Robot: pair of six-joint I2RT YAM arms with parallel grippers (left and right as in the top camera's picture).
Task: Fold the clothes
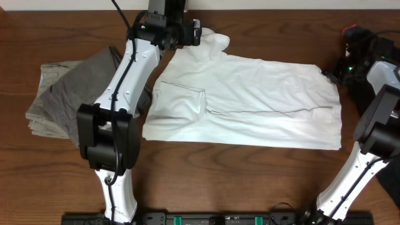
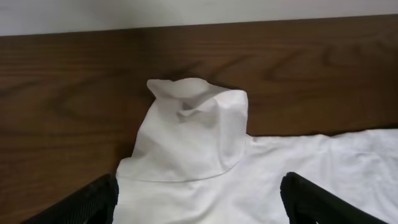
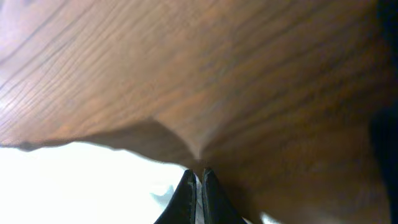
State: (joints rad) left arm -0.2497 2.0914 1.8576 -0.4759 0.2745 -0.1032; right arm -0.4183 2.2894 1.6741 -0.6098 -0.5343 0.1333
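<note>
T-shirt (image 1: 262,100), white, lies spread across the middle of the counter (image 1: 206,181). Its body is flat, partly folded in at the left side, and a sleeve (image 2: 193,130) is bunched up at the far left corner. It looks light, thin and limp, so it will likely sag and crease wherever it is lifted. A pinch at a hem or corner, with the cloth drawn low over the wood, seems the safest hold.

The left gripper (image 2: 205,200) hovers over the sleeve with its jaws spread wide, holding nothing. The right gripper (image 3: 198,186) is clenched low at the T-shirt's far right corner, with white cloth just beside its tips. Whether a hem is caught I cannot tell.

Grey trousers (image 1: 56,100) lie in a heap at the left, partly under the left arm (image 1: 125,81). That arm runs along the T-shirt's left edge and would likely hinder a fold from that side.
</note>
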